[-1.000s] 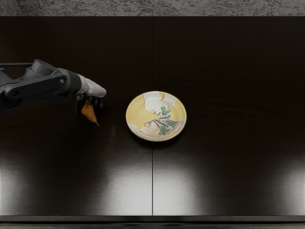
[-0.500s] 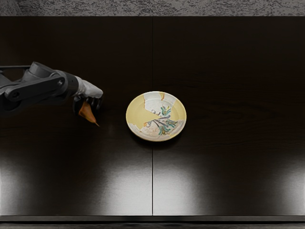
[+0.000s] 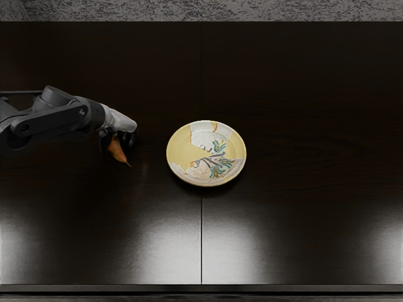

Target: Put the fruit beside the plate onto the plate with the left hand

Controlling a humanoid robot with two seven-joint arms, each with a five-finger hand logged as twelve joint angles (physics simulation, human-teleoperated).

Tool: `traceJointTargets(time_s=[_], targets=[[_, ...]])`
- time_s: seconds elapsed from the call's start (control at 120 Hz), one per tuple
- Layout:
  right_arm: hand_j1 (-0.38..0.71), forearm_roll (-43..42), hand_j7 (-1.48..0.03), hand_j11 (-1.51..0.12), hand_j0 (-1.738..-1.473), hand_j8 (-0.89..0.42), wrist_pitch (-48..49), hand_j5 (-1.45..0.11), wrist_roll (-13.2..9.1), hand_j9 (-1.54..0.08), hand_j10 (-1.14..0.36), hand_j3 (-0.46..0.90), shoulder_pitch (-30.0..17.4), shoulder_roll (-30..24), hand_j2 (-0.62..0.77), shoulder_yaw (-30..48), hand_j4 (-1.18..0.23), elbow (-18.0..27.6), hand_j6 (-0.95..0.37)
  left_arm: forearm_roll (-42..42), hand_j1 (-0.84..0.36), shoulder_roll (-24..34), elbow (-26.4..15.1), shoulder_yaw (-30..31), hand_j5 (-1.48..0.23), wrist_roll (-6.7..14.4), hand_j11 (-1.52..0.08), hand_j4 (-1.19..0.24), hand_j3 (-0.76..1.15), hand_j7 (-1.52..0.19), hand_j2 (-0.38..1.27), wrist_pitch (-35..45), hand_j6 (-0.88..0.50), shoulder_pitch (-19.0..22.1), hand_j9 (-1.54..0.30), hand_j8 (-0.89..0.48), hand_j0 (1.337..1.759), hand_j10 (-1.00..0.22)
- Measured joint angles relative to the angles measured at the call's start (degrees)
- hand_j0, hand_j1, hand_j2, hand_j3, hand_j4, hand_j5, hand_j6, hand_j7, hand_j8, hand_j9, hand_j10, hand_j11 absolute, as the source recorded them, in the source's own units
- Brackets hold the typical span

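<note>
A small orange fruit [image 3: 116, 151] with a pointed tip lies on the dark table, left of the plate. The yellow plate [image 3: 179, 148] with a painted plant pattern sits near the middle of the table and has nothing on it. My left hand [image 3: 118, 135] reaches in from the left edge and hovers right over the fruit, its dark fingers curled down around the fruit's top. The fruit's lower tip pokes out below the fingers. Whether the fruit is lifted off the table I cannot tell.
The dark glossy table [image 3: 302, 207] runs across the whole view, with a seam down its middle. A grey stone wall [image 3: 201, 9] borders the far edge.
The left hand has shifted slightly and closed further over the fruit, covering more of it. The plate has not moved.
</note>
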Motion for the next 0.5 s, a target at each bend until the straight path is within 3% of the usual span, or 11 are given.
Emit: traceJointTargets(time_s=[0.292,0.5], targets=[[-0.32,0.0,-0.03,-0.03,-1.658,-0.02,0.0,-0.03,0.0,-0.03,-0.02,0.0,0.0,0.0,0.0,0.0,-0.02,0.0,-0.02,-0.38,-0.36,0.1,-0.08,0.05,-0.9,0.07,-0.84,-0.34,0.0,-0.87,0.24,-0.06,-0.35,-0.01,-0.84,-0.47,1.655,-0.61],[-0.32,0.0,-0.03,-0.03,-1.658,-0.02,0.0,-0.03,0.0,-0.03,-0.02,0.0,0.0,0.0,0.0,0.0,-0.02,0.0,-0.02,-0.4,-0.33,0.19,-0.25,0.15,-0.9,0.27,-0.91,-0.36,0.0,-0.86,0.22,0.93,-0.38,0.25,-0.91,-0.45,1.652,-0.61]])
